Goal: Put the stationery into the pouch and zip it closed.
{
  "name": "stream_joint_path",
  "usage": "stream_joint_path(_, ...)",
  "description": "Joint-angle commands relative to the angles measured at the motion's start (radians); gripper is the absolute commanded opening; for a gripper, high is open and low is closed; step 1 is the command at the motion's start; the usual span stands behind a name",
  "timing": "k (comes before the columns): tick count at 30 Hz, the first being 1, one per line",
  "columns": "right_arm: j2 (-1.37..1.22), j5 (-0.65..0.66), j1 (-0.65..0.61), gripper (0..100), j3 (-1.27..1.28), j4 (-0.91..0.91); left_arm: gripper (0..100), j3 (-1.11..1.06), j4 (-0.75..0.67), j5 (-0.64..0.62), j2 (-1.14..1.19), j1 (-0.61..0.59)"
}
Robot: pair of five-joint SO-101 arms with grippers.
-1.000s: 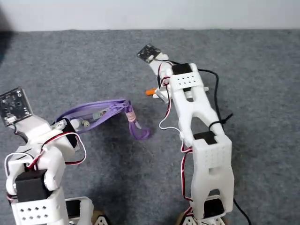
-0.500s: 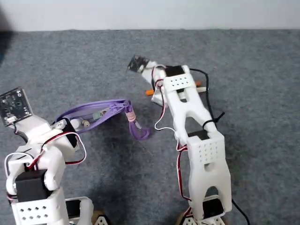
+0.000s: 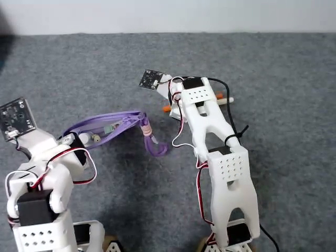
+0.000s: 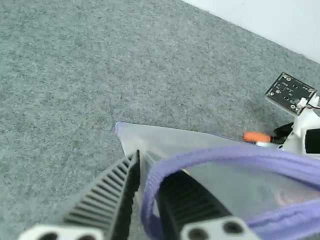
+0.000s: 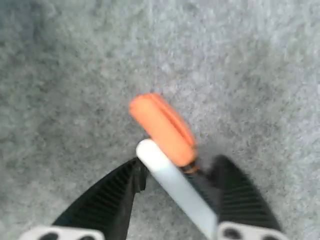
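— The right end effector [image 5: 177,170]: what has it got?
— Nothing yet; it is closing on a dark pen [image 5: 162,125] with an orange cap, near the purple pouch [image 3: 105,126] on the grey bench [image 3: 289,68].
— And the left end effector [image 4: 147,175]?
— Its fingers are clamped on the pouch's rim.

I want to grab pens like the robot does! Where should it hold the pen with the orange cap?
Probably grab the pen by its dark barrel, just behind the orange cap, coming down from above. It is long, thin and lying level, so squeezing across its narrow width should hold best.
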State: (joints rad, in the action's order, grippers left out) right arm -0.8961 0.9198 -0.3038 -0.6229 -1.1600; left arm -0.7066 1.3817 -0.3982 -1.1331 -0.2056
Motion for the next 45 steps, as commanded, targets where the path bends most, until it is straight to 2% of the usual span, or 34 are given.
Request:
stream_joint_path(1, 0.021, 0.006, -0.008, 3.7, -0.025, -0.048, 1, 0.004, -0.025, -0.011, -0.021, -0.003)
stream_joint_path(3, 0.044, 0.003, -0.01, 7.2, -0.025, -0.093, 1, 0.004, -0.025, -0.011, -0.02, -0.003)
stream_joint_path(6, 0.079, -0.017, -0.012, 4.8, -0.025, -0.157, 1, 0.004, -0.026, -0.011, -0.018, -0.002)
stream_joint_path(8, 0.101, -0.071, -0.012, 0.9, -0.025, -0.213, 1, 0.004, -0.026, -0.011, -0.018, -0.002)
stream_joint_path(19, 0.226, -0.347, -0.012, 0.9, -0.025, -0.481, 1, 0.004, -0.026, -0.011, -0.018, -0.002)
stream_joint_path(26, 0.371, -0.548, -0.013, 0.9, -0.025, -0.585, 1, 0.004, -0.028, -0.011, -0.018, -0.002)
stream_joint_path(33, 0.536, -0.769, -0.042, 0.8, -0.025, -0.512, 1, 0.004, -0.028, -0.011, -0.018, -0.002)
stream_joint_path(40, 0.625, -0.931, -0.042, 0.8, -0.025, -0.4, 1, 0.004, -0.026, -0.011, -0.023, -0.002)
stream_joint_path(45, 0.733, -1.046, -0.05, 0.8, -0.025, -0.397, 1, 0.004, -0.026, -0.011, -0.018, -0.002)
